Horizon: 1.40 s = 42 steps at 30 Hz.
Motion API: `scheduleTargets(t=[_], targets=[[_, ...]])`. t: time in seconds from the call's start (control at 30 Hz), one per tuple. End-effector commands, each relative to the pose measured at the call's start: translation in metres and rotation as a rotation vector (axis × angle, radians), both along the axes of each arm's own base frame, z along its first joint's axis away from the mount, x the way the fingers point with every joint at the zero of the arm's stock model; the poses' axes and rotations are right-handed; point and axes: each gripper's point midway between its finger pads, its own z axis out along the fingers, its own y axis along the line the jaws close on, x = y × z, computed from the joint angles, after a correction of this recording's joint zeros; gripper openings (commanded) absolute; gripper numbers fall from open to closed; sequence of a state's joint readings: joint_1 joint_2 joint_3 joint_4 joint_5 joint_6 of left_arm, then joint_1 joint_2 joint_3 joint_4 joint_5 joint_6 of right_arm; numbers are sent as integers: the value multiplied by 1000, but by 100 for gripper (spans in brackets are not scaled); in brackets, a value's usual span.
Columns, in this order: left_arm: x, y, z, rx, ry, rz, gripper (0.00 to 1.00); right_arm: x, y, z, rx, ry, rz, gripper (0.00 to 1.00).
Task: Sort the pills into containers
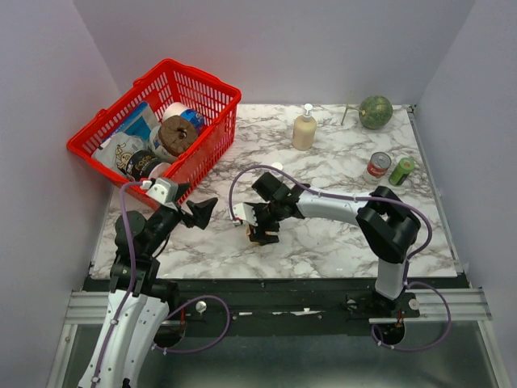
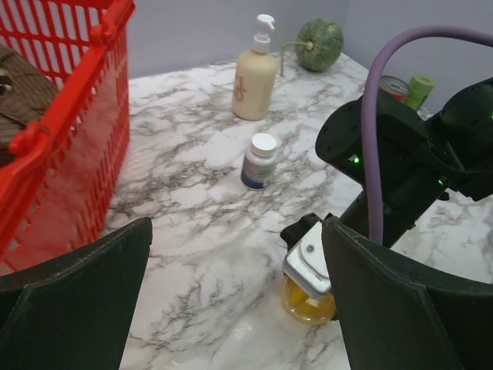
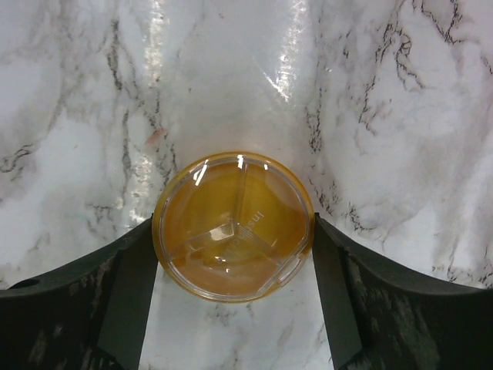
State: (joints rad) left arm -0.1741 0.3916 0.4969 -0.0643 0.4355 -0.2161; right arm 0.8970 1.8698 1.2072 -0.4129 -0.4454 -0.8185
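The right gripper (image 1: 263, 234) had its jaws set on either side of a round amber dish (image 3: 235, 230). The fingers (image 3: 131, 293) appeared to touch its rim on both sides, though whether they were already squeezing it could not be told. The dish sat flat on the marble counter (image 1: 323, 246), left of the middle and toward the near edge. It had a clear lid and inner dividers. No separate pills could be made out, and the amber might have been tint or contents.

The left gripper (image 2: 236, 231) hung just to the left with its jaws spread wide and nothing between them.

Farther back a white pill bottle (image 2: 258, 160) stood upright with its cap on, apart from the dish. Beyond it a beige pump bottle (image 2: 254, 73) stood near the far edge. A red basket (image 1: 212, 90) of groceries filled the far left corner.

The sorting looked barely begun: both containers seemed shut and nothing was visibly transferred. Opening them and moving the pills likely remained.
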Motion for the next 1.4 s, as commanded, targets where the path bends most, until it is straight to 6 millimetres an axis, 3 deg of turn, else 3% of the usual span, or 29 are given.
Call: scheduleTargets(t=[0.0, 0.2, 0.37, 0.4, 0.47, 0.5, 0.7, 0.93, 1.1, 1.23, 1.37], targets=[[-18, -34, 28, -219, 95, -204, 99, -23, -6, 62, 163, 59, 12, 61], [-21, -50, 53, -479, 238, -305, 99, -21, -36, 121, 324, 158, -97, 59], [-8, -58, 56, -621, 408, -329, 99, -12, -56, 172, 459, 200, -154, 60], [-8, -60, 67, -665, 393, -365, 99, -13, -57, 178, 473, 207, -157, 60], [-4, -66, 62, -808, 508, -402, 99, -15, -56, 195, 515, 221, -139, 60], [-9, -67, 79, -844, 434, -457, 99, -18, -55, 200, 525, 246, -139, 60], [1, -87, 75, -906, 484, -443, 99, -29, -46, 236, 608, 380, -115, 60], [5, -97, 77, -996, 524, -421, 99, -14, -46, 279, 718, 472, -166, 60], [14, -99, 69, -1069, 589, -368, 99, -6, -43, 292, 753, 552, -224, 60], [12, -104, 79, -1004, 527, -377, 99, 2, -38, 300, 790, 583, -235, 61], [-8, -107, 83, -608, 179, -423, 99, 9, -42, 300, 802, 640, -276, 61]])
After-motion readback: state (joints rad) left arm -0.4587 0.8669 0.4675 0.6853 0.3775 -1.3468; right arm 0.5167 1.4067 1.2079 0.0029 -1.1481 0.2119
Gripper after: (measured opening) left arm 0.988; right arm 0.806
